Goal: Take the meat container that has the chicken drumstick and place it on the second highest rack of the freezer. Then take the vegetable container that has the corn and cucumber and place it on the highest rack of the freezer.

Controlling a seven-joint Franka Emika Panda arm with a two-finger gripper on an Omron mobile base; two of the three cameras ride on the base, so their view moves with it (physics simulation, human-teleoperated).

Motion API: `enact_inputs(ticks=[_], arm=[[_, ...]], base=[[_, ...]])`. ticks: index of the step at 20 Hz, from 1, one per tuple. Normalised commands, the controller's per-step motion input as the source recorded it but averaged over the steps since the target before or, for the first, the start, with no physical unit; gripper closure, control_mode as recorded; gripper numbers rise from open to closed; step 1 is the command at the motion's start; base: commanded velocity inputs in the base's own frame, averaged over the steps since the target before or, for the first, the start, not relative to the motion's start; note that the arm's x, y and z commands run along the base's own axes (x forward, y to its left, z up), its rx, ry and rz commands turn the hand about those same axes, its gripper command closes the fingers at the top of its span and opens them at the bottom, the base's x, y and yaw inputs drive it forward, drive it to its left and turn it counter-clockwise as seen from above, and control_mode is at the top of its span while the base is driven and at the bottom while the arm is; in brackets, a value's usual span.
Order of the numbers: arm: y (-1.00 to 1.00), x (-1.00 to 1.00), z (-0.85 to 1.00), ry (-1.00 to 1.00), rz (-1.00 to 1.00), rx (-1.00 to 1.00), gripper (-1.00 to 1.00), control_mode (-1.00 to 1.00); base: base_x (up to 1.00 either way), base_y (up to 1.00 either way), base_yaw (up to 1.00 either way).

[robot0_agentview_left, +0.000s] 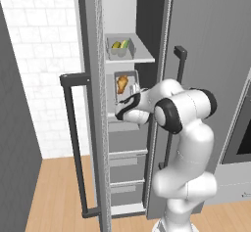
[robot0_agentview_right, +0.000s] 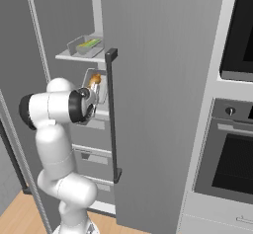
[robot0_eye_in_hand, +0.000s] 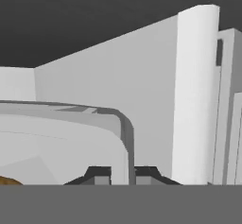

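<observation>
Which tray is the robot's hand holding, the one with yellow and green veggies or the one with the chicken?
The grey tray with the golden-brown chicken drumstick, tilted, below the shelf holding the veggie tray.

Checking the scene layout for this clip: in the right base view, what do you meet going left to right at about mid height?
Robot arm → meat container with the chicken drumstick, gripper shut on its rim → dark bar handle of the freezer door → oven.

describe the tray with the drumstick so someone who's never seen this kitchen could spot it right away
Look inside the open freezer, below the top shelf. The tray there stands steeply tilted, the gripper shut on its rim. It holds a golden-brown drumstick; the tray above holds yellow and green vegetables.
</observation>
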Motion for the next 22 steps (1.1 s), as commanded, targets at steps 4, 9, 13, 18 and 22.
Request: enact_inputs(ticks=[4, 9, 13, 18, 22], arm=[[0.28, 0.37, -0.01, 0.00, 0.00, 0.00, -1.00, -1.00], [0.14, 0.37, 0.00, 0.00, 0.00, 0.00, -1.00, -1.00], [0.06, -0.08, 0.07, -0.02, 0.00, 0.00, -1.00, -1.00], [0.04, -0.63, 0.53, -0.16, 0.04, -0.13, -1.00, -1.00], [0.00, -0.76, 0.92, -0.13, 0.16, -0.11, -1.00, -1.00]], base=[[0.00, 0.00, 0.00], [0.00, 0.00, 0.00], [0.00, 0.00, 0.00], [0.00, 0.00, 0.00], [0.00, 0.00, 0.00]])
